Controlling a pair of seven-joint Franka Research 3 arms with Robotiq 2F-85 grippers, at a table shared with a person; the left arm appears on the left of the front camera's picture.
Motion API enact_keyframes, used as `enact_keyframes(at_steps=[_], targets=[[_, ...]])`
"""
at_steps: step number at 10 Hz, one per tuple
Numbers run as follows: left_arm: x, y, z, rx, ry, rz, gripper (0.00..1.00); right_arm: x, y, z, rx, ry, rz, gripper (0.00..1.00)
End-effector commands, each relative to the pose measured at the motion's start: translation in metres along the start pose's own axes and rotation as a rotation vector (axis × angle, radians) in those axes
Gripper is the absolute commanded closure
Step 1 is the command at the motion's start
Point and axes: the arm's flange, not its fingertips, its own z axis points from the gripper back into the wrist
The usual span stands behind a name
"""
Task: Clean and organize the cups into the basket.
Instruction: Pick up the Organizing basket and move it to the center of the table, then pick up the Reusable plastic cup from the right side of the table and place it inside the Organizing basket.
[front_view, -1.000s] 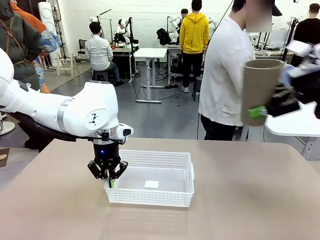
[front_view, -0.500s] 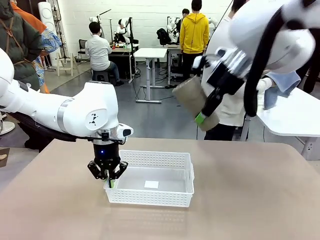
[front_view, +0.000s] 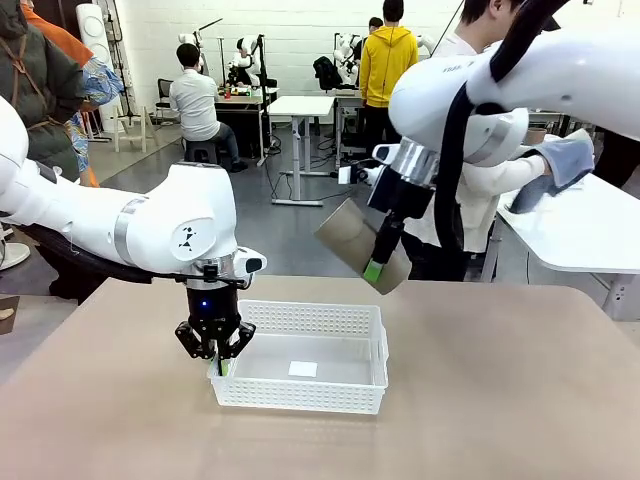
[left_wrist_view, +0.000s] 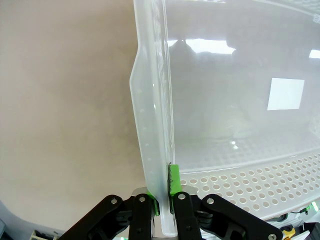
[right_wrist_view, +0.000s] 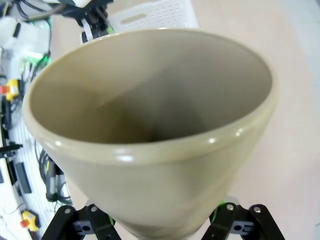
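The task looked barely begun: the white basket (front_view: 340, 318) sat on the table (front_view: 500, 400) with nothing in it but a small white label on its flat base, so every cup had yet to go in. The left gripper (front_view: 216, 352) was closed tight on the basket's left wall near the near-left corner, green pads pinching the thin plastic from both sides, apparently to steady it. The right gripper (front_view: 377, 262) was clamped on a tan-brown cup (front_view: 347, 237), carried tilted in the air above and just beyond the basket's far right corner, well clear of it. The cup was plain, glossy, tapered and handleless, its inside bare and seemingly clean. Beyond the table a person held a grey-blue cloth (front_view: 560, 165).
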Motion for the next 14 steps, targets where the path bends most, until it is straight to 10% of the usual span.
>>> enact_keyframes(at_steps=[1,14], targets=[[0.000,-0.001,0.001,0.000,-0.004,-0.002,1.00,0.017,-0.001,-0.017,-0.014,0.106,0.044,0.20],[0.000,-0.001,0.001,0.000,-0.004,-0.002,1.00,0.035,0.042,-0.127,0.054,0.322,0.195,0.20]])
